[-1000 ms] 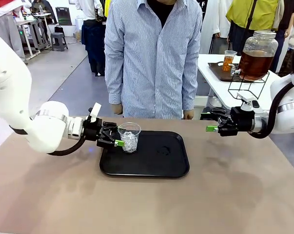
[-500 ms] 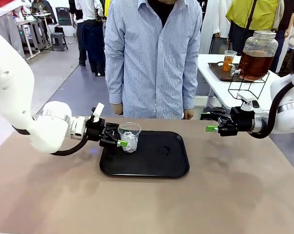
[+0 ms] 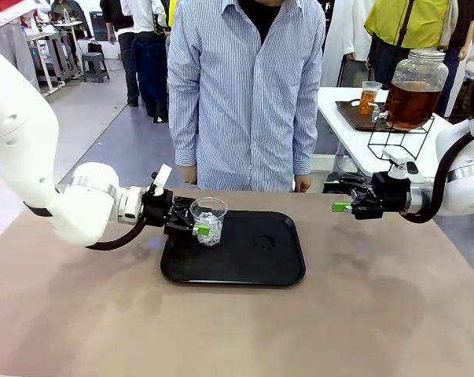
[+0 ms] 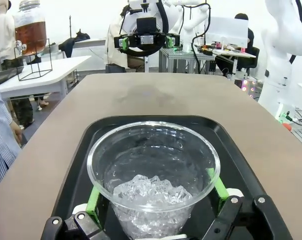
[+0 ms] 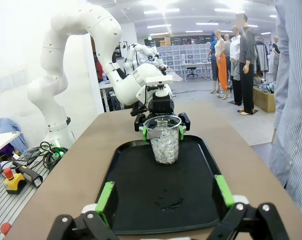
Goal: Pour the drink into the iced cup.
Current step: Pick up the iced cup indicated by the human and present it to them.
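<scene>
The iced cup (image 3: pixel 211 214), clear plastic and part-filled with ice, stands on the left part of a black tray (image 3: pixel 252 263). My left gripper (image 3: pixel 203 223) is open, one green pad on each side of the cup (image 4: pixel 153 170); I cannot tell whether the pads touch it. My right gripper (image 3: pixel 340 206) hovers open and empty beyond the tray's right end, pointing at the cup (image 5: pixel 165 140). The amber-brown drink fills a glass dispenser (image 3: pixel 416 88) and a small cup (image 3: pixel 369 97) on a white side table at the back right.
A person in a striped shirt (image 3: pixel 248 94) stands at the table's far edge, hands hanging just behind it. The tray's right half (image 5: pixel 166 200) is bare. Brown tabletop (image 3: pixel 237 330) lies open in front of the tray.
My left gripper has slid slightly right, further around the iced cup. The right arm, cup and tray have not moved.
</scene>
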Robot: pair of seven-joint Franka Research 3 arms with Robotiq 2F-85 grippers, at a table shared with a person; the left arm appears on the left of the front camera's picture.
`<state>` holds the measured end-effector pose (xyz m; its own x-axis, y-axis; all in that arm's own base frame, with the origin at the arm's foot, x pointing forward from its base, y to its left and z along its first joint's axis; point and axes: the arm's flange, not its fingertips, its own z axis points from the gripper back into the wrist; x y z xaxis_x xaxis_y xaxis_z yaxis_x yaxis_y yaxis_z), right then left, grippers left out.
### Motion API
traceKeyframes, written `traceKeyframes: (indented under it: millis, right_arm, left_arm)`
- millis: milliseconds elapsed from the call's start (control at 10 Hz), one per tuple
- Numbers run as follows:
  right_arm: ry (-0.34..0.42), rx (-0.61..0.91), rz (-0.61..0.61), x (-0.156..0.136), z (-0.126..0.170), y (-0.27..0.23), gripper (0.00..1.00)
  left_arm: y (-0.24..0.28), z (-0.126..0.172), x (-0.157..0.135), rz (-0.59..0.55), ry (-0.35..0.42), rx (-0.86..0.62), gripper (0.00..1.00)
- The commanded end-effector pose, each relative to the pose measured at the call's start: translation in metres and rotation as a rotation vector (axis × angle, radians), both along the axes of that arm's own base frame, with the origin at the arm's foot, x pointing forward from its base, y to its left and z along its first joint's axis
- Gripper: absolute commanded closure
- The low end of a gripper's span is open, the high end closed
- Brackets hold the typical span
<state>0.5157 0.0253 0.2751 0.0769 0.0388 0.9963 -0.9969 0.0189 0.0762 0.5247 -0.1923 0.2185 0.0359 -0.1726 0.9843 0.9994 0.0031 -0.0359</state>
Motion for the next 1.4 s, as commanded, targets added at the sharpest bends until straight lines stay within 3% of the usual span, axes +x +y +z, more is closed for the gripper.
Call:
traceKeyframes:
  millis: [0, 200, 400, 900, 1300]
  right_arm:
    - [0.0, -0.004, 0.002, 0.001, 0.002, 0.002, 0.0]
    - [0.0, -0.004, 0.002, 0.001, 0.002, 0.002, 0.0]
    - [0.0, -0.004, 0.002, 0.001, 0.002, 0.002, 0.0]
    - [0.0, -0.004, 0.002, 0.001, 0.002, 0.002, 0.0]
    - [0.0, -0.004, 0.002, 0.001, 0.002, 0.002, 0.0]
  left_arm:
    - [-0.008, -0.004, 0.004, 0.01, -0.017, -0.017, 0.0]
    - [-0.01, -0.004, 0.005, 0.002, -0.007, -0.013, 0.0]
    - [-0.01, -0.004, 0.005, 0.0, -0.015, -0.012, 0.4]
    - [-0.013, 0.019, 0.0, 0.008, -0.04, -0.035, 0.4]
    - [-0.042, 0.099, 0.016, 0.031, 0.015, -0.081, 0.4]
